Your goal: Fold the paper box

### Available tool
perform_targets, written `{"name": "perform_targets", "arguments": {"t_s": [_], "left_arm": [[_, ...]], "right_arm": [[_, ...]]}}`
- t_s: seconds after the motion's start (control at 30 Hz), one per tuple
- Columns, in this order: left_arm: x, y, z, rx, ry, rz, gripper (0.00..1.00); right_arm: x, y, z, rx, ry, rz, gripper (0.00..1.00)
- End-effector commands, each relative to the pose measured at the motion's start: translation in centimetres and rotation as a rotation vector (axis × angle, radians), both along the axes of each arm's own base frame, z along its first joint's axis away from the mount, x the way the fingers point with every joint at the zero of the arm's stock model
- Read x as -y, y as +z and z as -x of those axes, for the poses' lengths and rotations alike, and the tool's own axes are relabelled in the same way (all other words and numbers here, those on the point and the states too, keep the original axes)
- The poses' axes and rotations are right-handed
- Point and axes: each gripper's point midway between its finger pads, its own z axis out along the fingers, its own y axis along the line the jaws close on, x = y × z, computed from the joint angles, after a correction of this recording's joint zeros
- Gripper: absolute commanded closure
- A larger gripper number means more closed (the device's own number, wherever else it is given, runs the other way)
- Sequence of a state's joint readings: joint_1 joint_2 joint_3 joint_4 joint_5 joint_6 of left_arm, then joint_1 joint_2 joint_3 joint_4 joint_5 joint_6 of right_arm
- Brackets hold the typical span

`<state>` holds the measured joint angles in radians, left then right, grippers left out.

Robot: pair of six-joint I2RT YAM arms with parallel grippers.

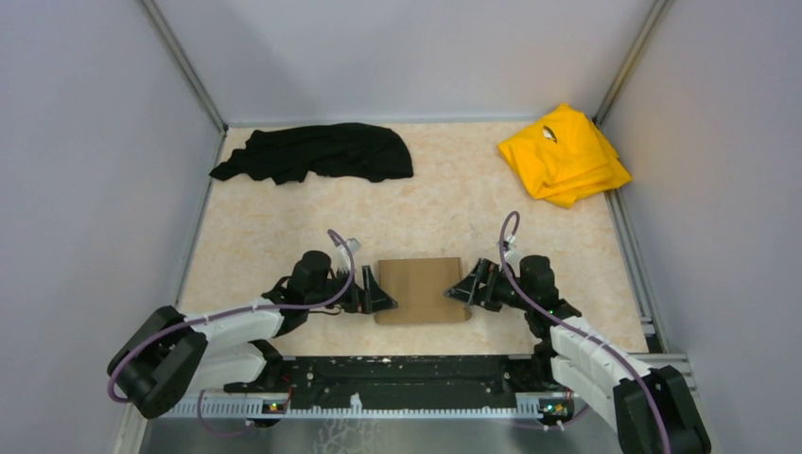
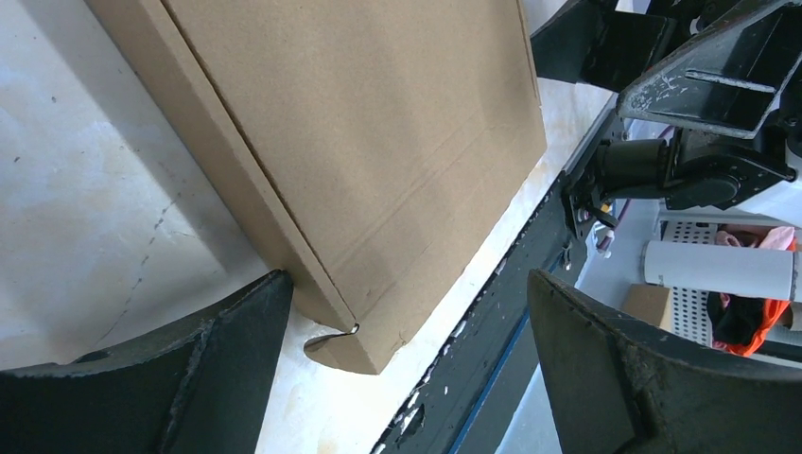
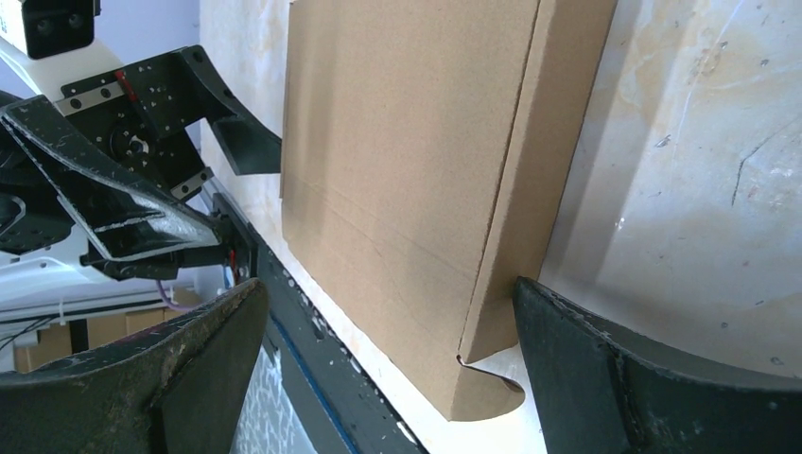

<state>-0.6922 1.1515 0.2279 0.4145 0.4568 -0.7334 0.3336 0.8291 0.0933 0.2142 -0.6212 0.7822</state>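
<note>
Both open, my left hand (image 1: pixel 381 299) and right hand (image 1: pixel 462 289) flank the nearly shut paper box (image 1: pixel 422 284); I judge its near corners need tucking.

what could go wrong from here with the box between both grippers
The paper box has a tab poking out at its near corner; a finger could snag or crush it. The box lies close to the black rail, so an uneven push from the left gripper or right gripper might slide it onto that.
</note>
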Motion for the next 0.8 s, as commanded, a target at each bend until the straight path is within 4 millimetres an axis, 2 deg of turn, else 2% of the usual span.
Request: {"name": "perform_targets", "arguments": {"t_s": [0.0, 0.77], "left_arm": [[1.2, 2.8, -0.7, 0.064, -0.015, 0.059, 0.01], [1.6, 8.2, -1.9, 0.148, -0.011, 0.073, 0.01]], "right_arm": [[-1.0, 3.6, -1.0, 0.103, 0.031, -0.053, 0.01], [-1.6, 9.9, -1.6, 0.188, 0.048, -0.114, 0.01]]}}
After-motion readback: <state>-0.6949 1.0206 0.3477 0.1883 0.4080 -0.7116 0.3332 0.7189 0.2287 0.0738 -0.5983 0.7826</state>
